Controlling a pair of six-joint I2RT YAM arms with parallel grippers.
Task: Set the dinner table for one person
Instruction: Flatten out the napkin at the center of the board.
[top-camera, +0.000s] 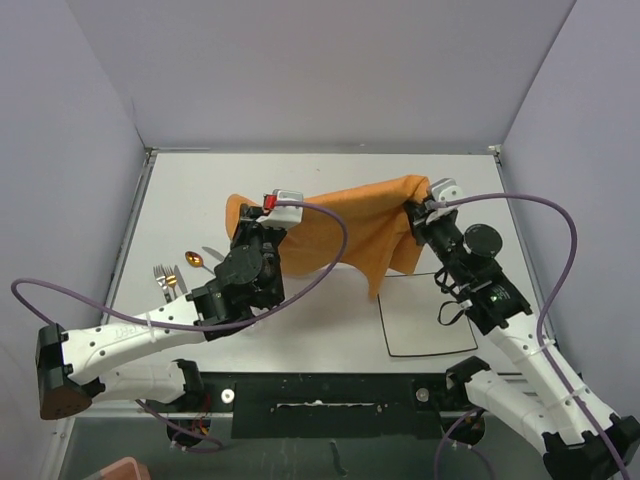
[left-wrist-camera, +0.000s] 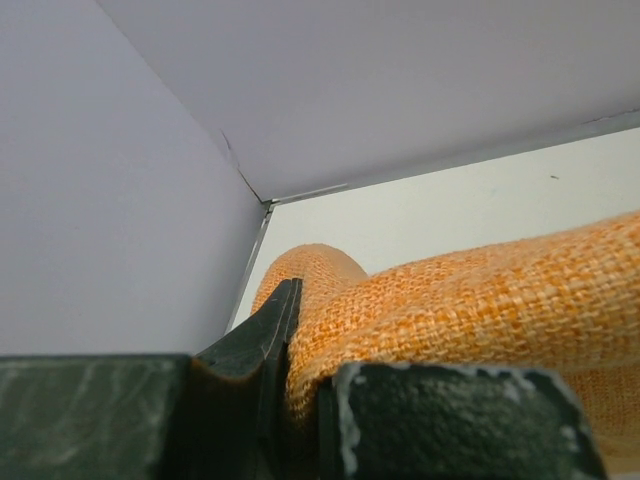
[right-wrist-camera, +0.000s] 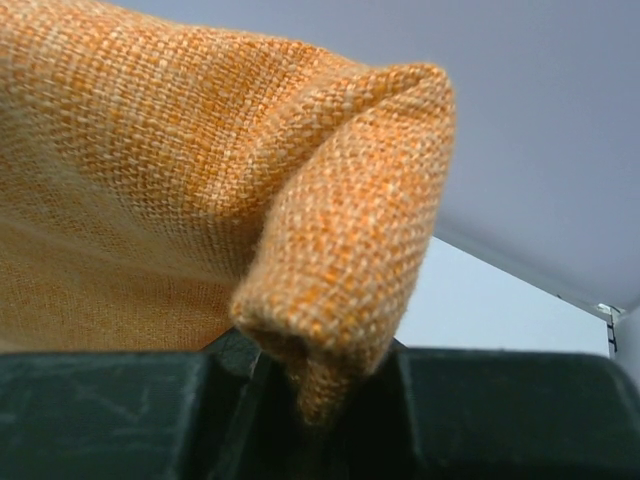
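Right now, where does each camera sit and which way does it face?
Top: above, behind the robot, looking down at the table; both arms show.
Left wrist: on left gripper, facing the far-left corner; fingers pinch cloth.
Right wrist: on right gripper, facing the far wall; fingers pinch cloth.
Shared: the cloth.

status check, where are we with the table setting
Both jaws shut on the orange cloth, one end each. Cloth held up over the dinner table, sagging between. White plate at right, cutlery at left, both on the table.
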